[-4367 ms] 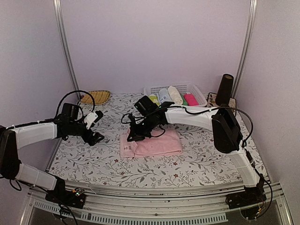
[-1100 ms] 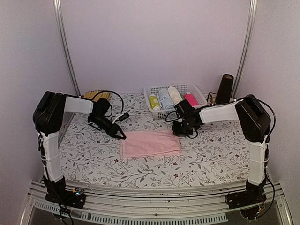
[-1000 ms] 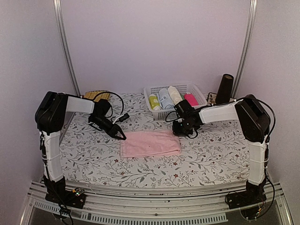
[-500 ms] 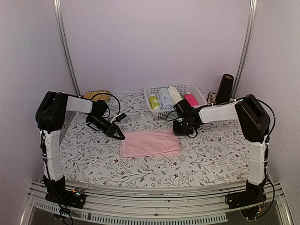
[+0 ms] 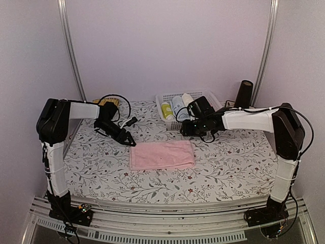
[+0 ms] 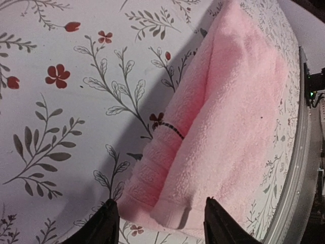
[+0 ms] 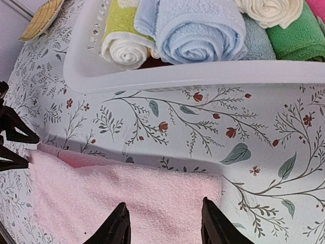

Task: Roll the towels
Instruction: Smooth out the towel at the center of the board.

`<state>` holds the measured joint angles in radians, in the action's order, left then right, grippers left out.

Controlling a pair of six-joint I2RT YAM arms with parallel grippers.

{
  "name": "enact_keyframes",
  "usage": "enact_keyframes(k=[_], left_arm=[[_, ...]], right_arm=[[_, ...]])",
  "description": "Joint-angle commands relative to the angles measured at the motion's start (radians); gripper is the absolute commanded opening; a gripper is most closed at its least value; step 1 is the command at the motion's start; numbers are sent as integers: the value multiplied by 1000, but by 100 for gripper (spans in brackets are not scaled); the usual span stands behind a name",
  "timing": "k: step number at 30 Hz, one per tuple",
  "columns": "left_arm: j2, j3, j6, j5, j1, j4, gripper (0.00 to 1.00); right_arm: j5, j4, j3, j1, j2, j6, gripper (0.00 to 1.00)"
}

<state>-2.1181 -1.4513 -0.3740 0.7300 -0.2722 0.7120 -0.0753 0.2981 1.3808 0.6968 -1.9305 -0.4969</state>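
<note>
On the desk point(image 5: 228, 168), a folded pink towel point(image 5: 162, 155) lies flat, left end effector point(image 5: 127, 138) and right end effector point(image 5: 186, 130) spread empty at its far corners, seemingly ready to roll it.

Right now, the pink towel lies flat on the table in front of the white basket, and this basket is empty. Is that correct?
Not quite. The white basket is not empty: it holds rolled towels, as the right wrist view shows. The pink towel does lie flat on the table in front of it.
</note>
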Motion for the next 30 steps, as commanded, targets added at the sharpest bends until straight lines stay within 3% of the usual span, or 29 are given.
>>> enact_keyframes(k=[1, 11, 14, 19, 22, 30], left_arm=[[35, 10, 24, -52, -14, -50, 56], [16, -15, -83, 54, -33, 18, 47], [4, -25, -89, 41, -34, 26, 33], [-1, -21, -78, 8, -33, 28, 17], [1, -10, -54, -19, -33, 18, 0], [36, 22, 56, -62, -25, 13, 0]], right_arm=[[20, -25, 2, 5, 3, 9, 49], [22, -10, 40, 10, -106, 5, 49], [22, -5, 50, 9, -136, 1, 48], [-4, 4, 69, 8, -173, -2, 48], [-19, 5, 71, 8, -181, -1, 46], [-82, 33, 82, 7, -221, -12, 44]])
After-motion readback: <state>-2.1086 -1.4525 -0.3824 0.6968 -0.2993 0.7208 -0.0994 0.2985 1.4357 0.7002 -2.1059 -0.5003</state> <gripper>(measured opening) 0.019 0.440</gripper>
